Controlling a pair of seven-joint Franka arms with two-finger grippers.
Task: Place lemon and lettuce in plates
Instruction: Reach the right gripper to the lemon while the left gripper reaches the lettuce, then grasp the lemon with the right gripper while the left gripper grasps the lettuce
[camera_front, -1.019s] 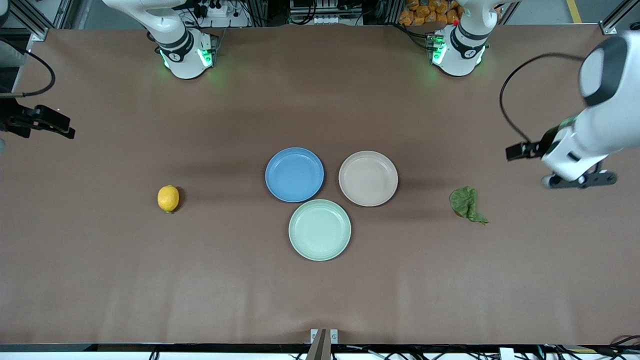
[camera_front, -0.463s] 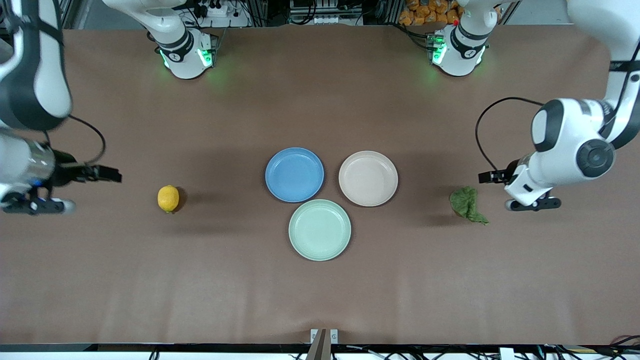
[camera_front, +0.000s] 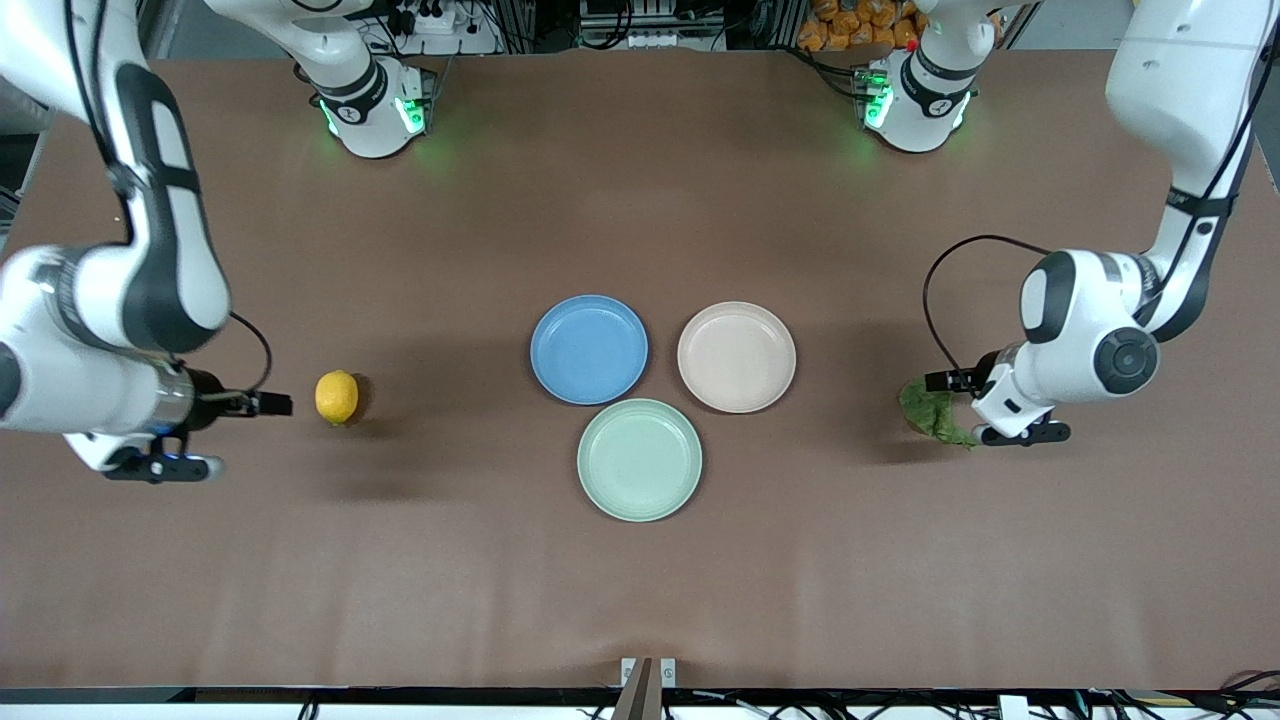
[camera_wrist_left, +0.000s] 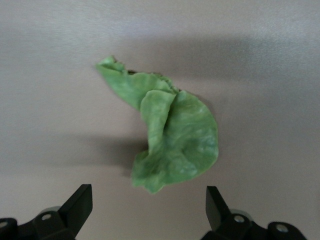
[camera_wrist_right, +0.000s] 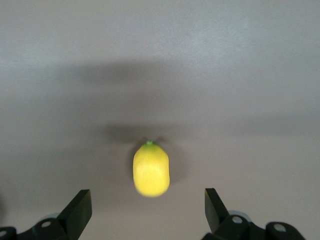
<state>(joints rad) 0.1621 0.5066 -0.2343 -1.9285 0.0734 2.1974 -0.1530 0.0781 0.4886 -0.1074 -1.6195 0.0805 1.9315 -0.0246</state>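
1. Left hand (camera_wrist_left: 147, 212): fingers spread wide, holding nothing, poised over the counter (camera_front: 640, 580) at the left arm's end, just beside the lettuce (camera_front: 932, 408).
2. Right hand (camera_wrist_right: 145, 212): fingers spread wide, holding nothing, poised over the counter at the right arm's end, near the lemon (camera_front: 337, 397) but apart from it.
3. Lettuce (camera_wrist_left: 170, 135): crumpled green leaf lying flat on the counter, well apart from the beige-pink plate (camera_front: 737, 357). In the left wrist view it sits ahead of the fingertips, not yet between them.
4. Lemon (camera_wrist_right: 151, 169): resting on the counter, well apart from the blue plate (camera_front: 589, 349). In the right wrist view it lies roughly on the midline of the open fingers.
5. Mint-green plate (camera_front: 640, 459): nearest the front camera of the three; bare, as are the other two.
6. Step in hand, judged: approach to both grasps.
7. Handling notes: bring each hand fully over its item before descending. Pinch the lettuce at its raised fold, since the thin edges would likely slip. Close across the lemon's narrow width, centred, so it does not roll or squirt out.
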